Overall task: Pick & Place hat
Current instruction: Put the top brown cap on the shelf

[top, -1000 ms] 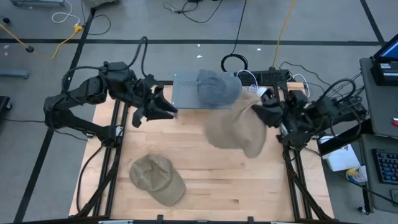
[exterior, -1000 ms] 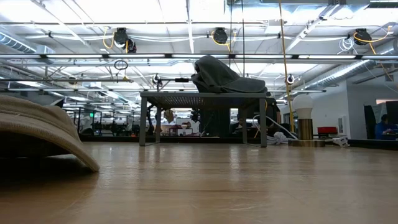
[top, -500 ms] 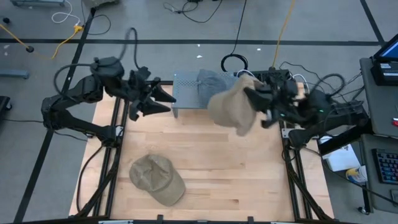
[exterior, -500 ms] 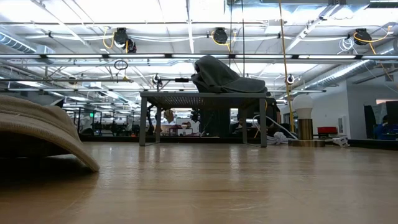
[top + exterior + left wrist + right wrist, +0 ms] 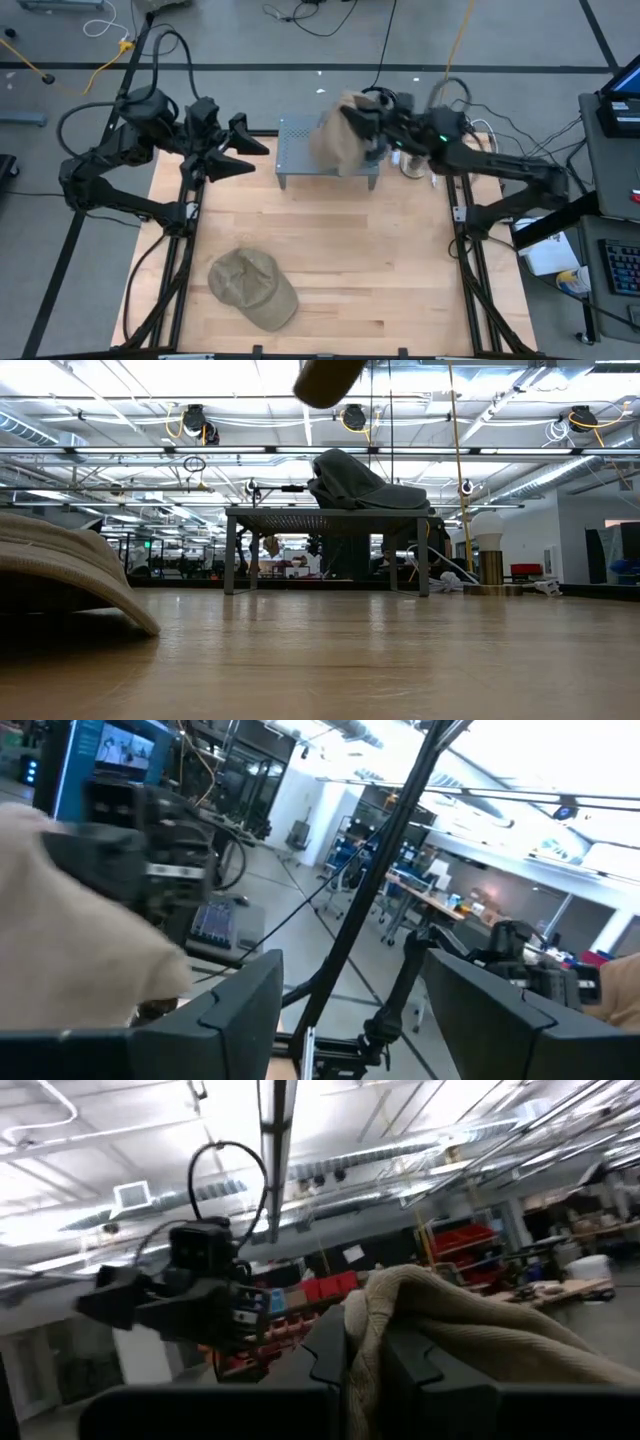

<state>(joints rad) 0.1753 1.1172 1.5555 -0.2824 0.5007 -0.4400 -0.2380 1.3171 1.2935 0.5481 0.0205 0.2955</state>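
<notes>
Lowered since before, right gripper (image 5: 362, 128) fingers pinch tan hat (image 5: 338, 145) over rack (image 5: 300, 150) (left gripper (image 5: 255, 155) fingers wide).

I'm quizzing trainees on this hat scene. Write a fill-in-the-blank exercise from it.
1. The right gripper carries a tan hat above the small metal ____.
2. Its jaws are ____ on that hat.
3. A ____ hat already lies on the rack.
4. Another tan hat lies on the wooden ____.

Missing words: rack; shut; grey; table
</notes>
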